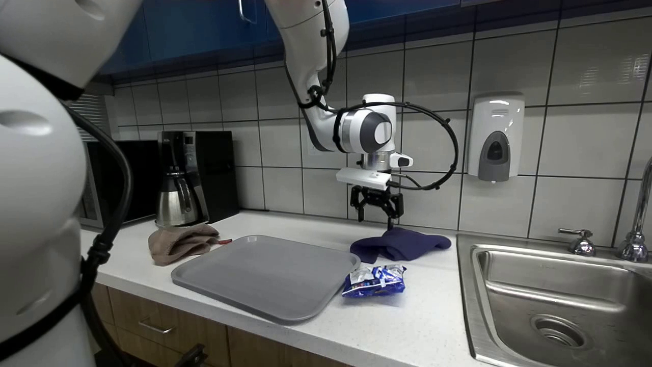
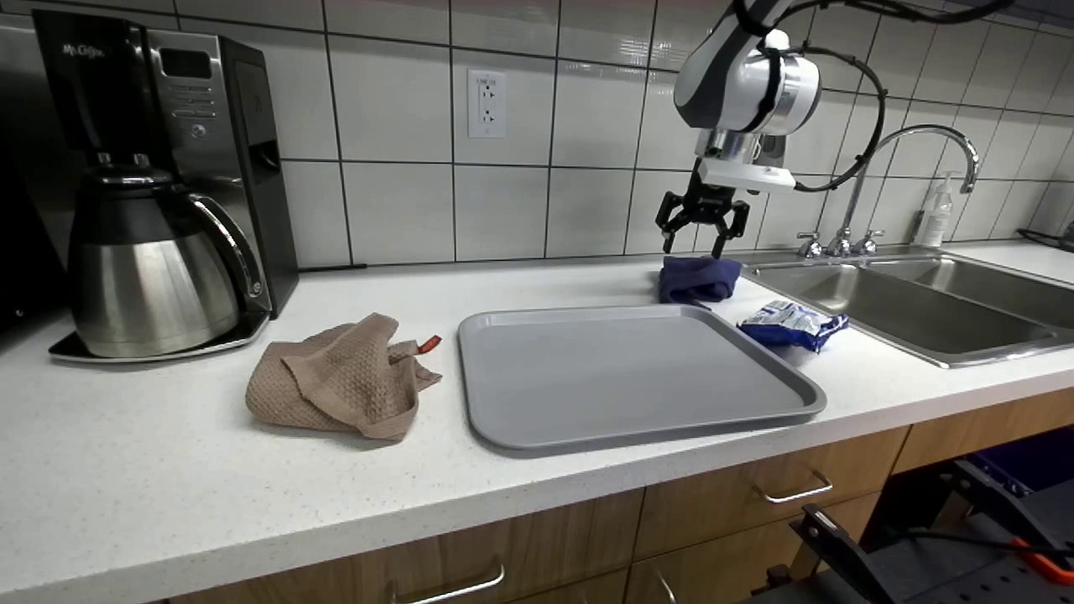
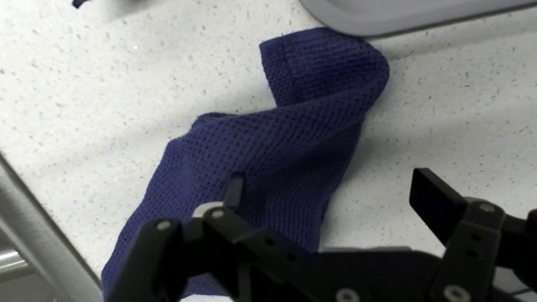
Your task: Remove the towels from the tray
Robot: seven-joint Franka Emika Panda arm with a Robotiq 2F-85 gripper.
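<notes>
In the wrist view, the gripper (image 3: 329, 188) hides some blue towel (image 3: 264, 142).
The edges cut off the tray (image 3: 394, 19) up top and the sink (image 3: 29, 226) at left.

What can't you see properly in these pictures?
Tray, wrist view: mostly cut off by the top edge.
Navy towel, wrist view: partly covered by the gripper.
Writing on the packet, both exterior views: too small and crumpled to read.
Sink, in an exterior view: cut off by the right edge.
</notes>
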